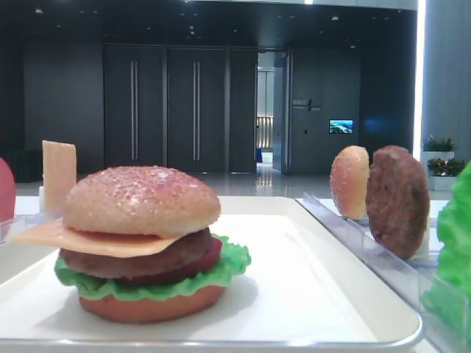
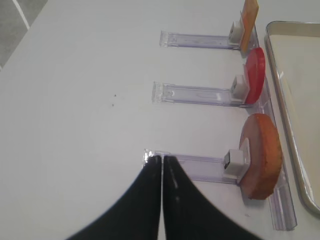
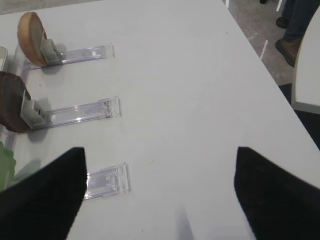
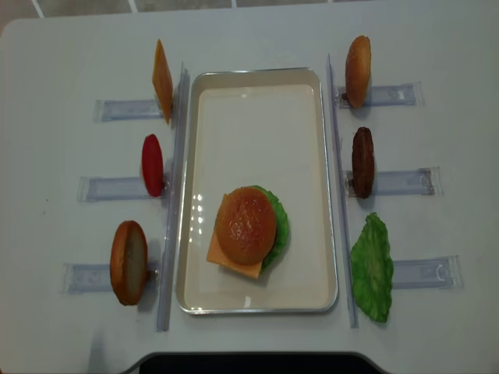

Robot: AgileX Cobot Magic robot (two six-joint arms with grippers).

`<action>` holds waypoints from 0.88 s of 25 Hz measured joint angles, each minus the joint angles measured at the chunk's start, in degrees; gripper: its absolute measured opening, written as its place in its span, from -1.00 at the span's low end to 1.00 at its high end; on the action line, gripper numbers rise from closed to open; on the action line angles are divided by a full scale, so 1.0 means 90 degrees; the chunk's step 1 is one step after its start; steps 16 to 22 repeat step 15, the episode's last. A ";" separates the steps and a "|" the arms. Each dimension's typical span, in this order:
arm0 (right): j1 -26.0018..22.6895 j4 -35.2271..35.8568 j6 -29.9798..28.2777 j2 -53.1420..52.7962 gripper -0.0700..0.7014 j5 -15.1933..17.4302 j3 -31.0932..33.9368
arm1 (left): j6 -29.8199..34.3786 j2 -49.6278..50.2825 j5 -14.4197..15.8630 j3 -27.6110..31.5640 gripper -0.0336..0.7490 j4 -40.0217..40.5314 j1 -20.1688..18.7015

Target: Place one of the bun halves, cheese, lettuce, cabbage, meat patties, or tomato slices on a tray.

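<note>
On the white tray (image 4: 257, 78) sits a stacked burger: speckled bun half (image 4: 245, 224) on top, then cheese (image 4: 234, 263), meat patty (image 1: 132, 261), tomato slice (image 1: 202, 259), lettuce (image 4: 279, 226) and a flat base (image 1: 151, 307). My left gripper (image 2: 162, 159) is shut and empty, over the table at the outer end of the rack holding a reddish bun base (image 2: 262, 155). My right gripper (image 3: 160, 150) stands open and empty above the bare table, beside an empty rack end (image 3: 107, 180). Another lettuce leaf is in view.
Clear racks flank the tray. Those on the left hold an upright cheese slice (image 4: 162, 80), a tomato slice (image 4: 152, 164) and the bun base (image 4: 129, 262). The right ones hold a paler bun (image 4: 358, 71), a patty (image 4: 362, 161) and a lettuce leaf (image 4: 372, 267). The table edge (image 3: 260, 65) runs close on the right.
</note>
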 joint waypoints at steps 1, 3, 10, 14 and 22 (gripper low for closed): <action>-0.0016 0.0000 0.0000 0.0000 0.66 0.0000 0.0000 | 0.0000 0.0000 0.0000 0.0000 -0.92 0.0000 0.0000; -0.0024 0.0000 0.0000 0.0000 0.66 0.0000 0.0000 | 0.0000 0.0000 0.0000 0.0000 -0.92 0.0000 0.0000; -0.0024 0.0000 0.0000 -0.0005 0.66 0.0000 0.0000 | 0.0000 0.0000 0.0000 0.0000 -0.92 0.0000 0.0000; -0.0024 0.0000 0.0000 -0.0005 0.66 0.0000 0.0000 | 0.0000 0.0000 0.0000 0.0000 -0.92 0.0000 0.0000; -0.0024 0.0000 0.0000 -0.0005 0.66 0.0000 0.0000 | 0.0000 0.0000 0.0000 0.0000 -0.92 0.0000 0.0000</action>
